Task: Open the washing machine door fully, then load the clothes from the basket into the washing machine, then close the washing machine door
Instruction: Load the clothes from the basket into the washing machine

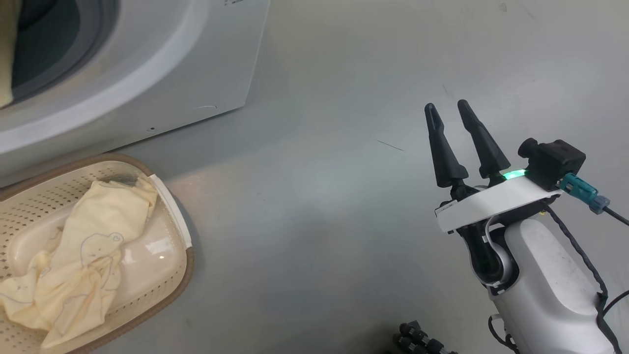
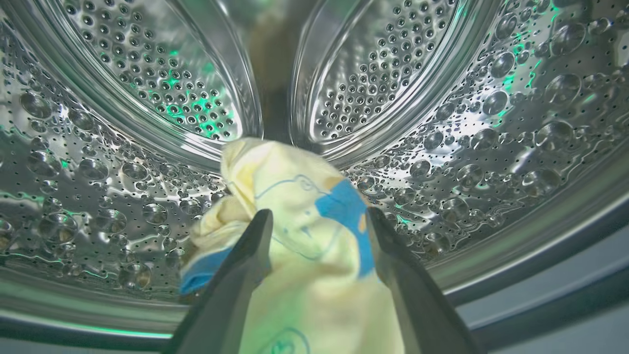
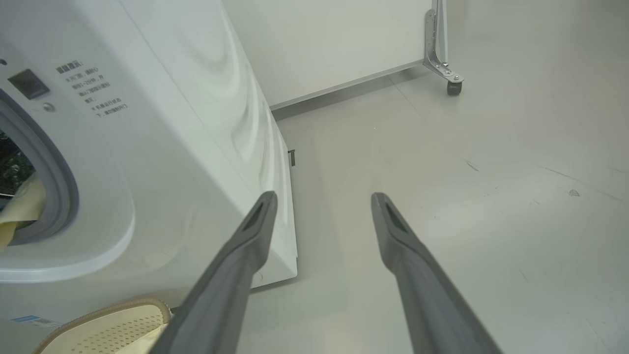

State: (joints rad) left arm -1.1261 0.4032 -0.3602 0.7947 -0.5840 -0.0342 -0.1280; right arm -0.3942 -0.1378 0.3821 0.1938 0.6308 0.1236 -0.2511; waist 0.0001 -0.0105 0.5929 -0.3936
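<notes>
My left gripper (image 2: 318,216) is inside the steel drum (image 2: 491,123) of the washing machine (image 1: 162,64), its jaws open wide. A pale yellow garment with blue bands (image 2: 304,206) lies between and beyond the fingers, draped toward the drum's lip. More yellow clothes (image 1: 88,250) lie crumpled in the cream basket (image 1: 167,275) on the floor in front of the machine. My right gripper (image 1: 446,105) hovers open and empty over bare floor to the machine's right. In the right wrist view the right gripper (image 3: 324,196) points past the machine's corner (image 3: 275,196). The washing machine door is out of view.
A white panel on a caster wheel (image 3: 449,83) stands behind the machine at the far side of the grey floor (image 1: 344,221). A black ribbed part (image 1: 422,339) shows at the head view's bottom edge. A yellow fabric edge (image 3: 22,206) hangs at the drum opening.
</notes>
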